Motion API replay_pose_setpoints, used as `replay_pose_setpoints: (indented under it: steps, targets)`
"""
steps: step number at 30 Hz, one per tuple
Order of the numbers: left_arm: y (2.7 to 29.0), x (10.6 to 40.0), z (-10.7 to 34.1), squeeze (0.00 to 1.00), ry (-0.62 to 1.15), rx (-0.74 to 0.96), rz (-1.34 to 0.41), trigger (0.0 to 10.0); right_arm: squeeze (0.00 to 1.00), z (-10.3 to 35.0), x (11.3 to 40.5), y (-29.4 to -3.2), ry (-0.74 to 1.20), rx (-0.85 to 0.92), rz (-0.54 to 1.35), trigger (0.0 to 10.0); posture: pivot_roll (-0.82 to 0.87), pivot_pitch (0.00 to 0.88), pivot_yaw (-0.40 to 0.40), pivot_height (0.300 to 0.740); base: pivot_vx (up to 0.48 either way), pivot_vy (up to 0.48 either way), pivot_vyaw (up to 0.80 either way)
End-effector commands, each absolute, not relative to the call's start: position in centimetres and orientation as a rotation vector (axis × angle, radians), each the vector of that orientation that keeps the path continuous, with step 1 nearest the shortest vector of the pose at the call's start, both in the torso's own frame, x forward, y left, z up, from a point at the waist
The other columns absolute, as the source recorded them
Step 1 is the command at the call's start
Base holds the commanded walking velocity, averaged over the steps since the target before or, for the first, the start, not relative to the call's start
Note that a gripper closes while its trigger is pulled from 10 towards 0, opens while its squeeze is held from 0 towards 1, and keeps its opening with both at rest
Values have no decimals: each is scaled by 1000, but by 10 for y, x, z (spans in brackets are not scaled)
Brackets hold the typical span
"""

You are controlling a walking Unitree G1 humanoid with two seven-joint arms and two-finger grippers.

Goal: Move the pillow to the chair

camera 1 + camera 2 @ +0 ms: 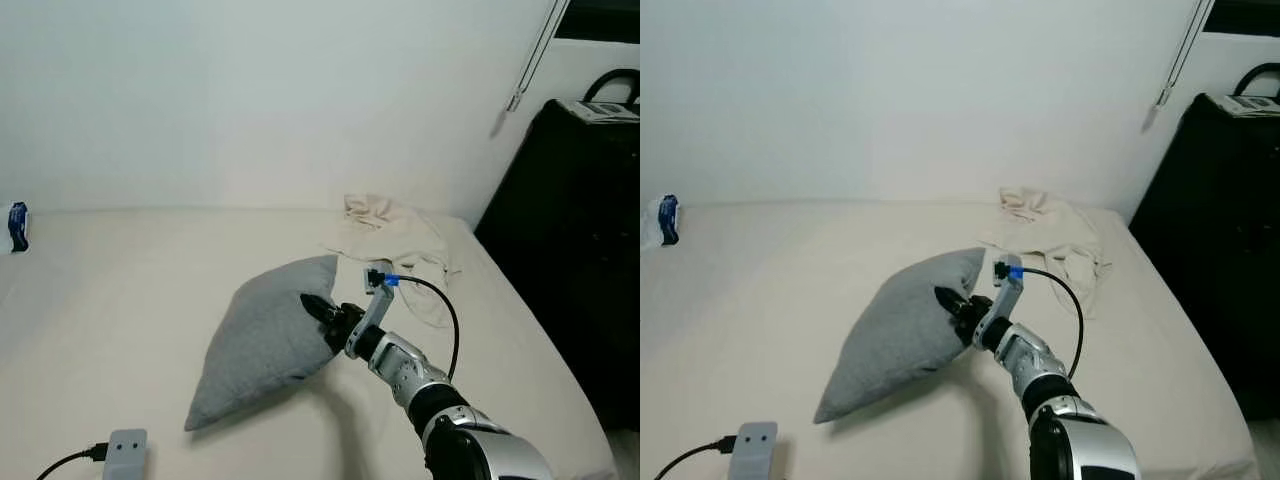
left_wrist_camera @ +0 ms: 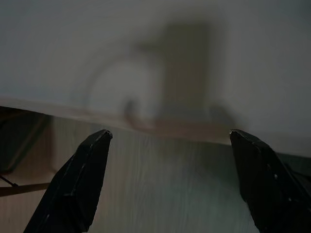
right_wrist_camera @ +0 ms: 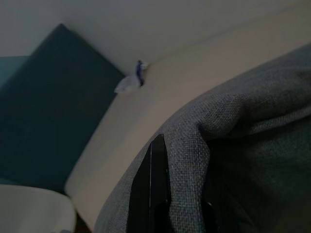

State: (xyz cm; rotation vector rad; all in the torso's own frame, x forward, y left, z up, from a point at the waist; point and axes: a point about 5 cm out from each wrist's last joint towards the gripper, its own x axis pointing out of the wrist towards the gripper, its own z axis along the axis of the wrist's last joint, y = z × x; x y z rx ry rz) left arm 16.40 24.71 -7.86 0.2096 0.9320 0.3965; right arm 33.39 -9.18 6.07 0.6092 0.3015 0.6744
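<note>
On the bed (image 1: 120, 300), the grey pillow (image 1: 265, 340) tilts up at one edge because the right gripper (image 1: 318, 310) pinches that edge, likely to lift it. The left gripper (image 2: 170, 179) hangs spread, idle.

Plain grey woven pillow (image 1: 268, 340) on a cream, unpatterned bed (image 1: 120, 300). The right tool (image 1: 318, 309) is black at the fingers, on a silver arm with a black cable and a blue plug (image 1: 390, 281). Off-white crumpled cloth (image 1: 395, 235) near the white wall (image 1: 250, 90). Black cabinet (image 1: 575, 250) at the side. Blue-and-white packet (image 1: 17, 226), perhaps tissues. Pale grey camera mount on the left arm, with a black cord. The left tool (image 2: 167, 184) has black fingers over dim wood-brown.
</note>
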Motion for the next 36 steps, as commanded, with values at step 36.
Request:
replay_pose_setpoints:
  steps: [36]
  targets:
    - [220,137,-97,0,1070,289,222,10000,0,-56,209,-78,857,313,780,10000,147,0,-102,724,0,0,748]
